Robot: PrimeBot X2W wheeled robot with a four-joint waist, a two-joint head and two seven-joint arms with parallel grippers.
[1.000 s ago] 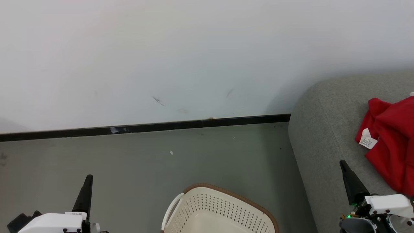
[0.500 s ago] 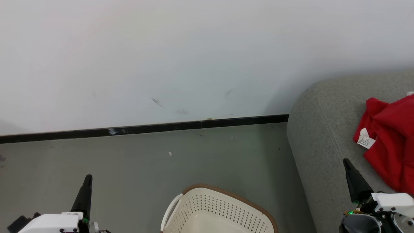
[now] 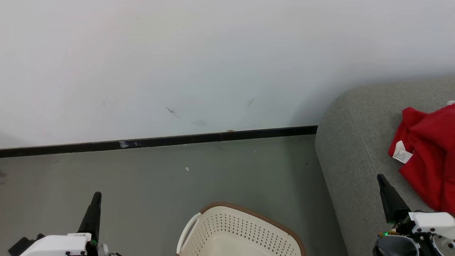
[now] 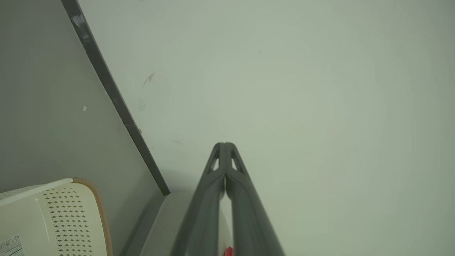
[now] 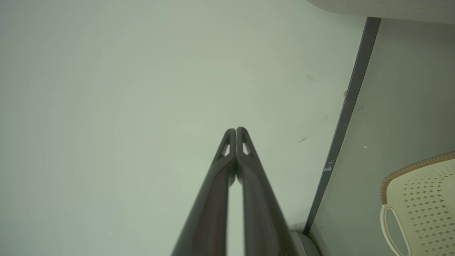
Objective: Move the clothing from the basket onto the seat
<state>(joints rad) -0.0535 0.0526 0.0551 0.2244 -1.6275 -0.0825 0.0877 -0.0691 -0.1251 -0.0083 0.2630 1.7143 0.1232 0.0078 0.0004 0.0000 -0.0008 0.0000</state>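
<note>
Fingers of the left gripper (image 3: 94, 202), lower left of the head view, are pressed together, gripping nothing; the right gripper (image 3: 384, 185), lower right, is likewise closed and empty, its tip seen against the large grey woven-fabric seat (image 3: 355, 142). The cream-white perforated plastic basket (image 3: 241, 227) with brown rim sits bottom centre; a crumpled red garment (image 3: 430, 149) lies on the seat at the right edge.

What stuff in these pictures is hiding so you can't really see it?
Basket: the head view's bottom edge cuts it off, so I cannot tell if clothing is inside.
Red clothing on the seat: cut off by the head view's right edge; what kind of garment is unclear.
Its white tag: print too small to read.
Paper label in the basket, left wrist view: cut by the corner, print too small.
</note>
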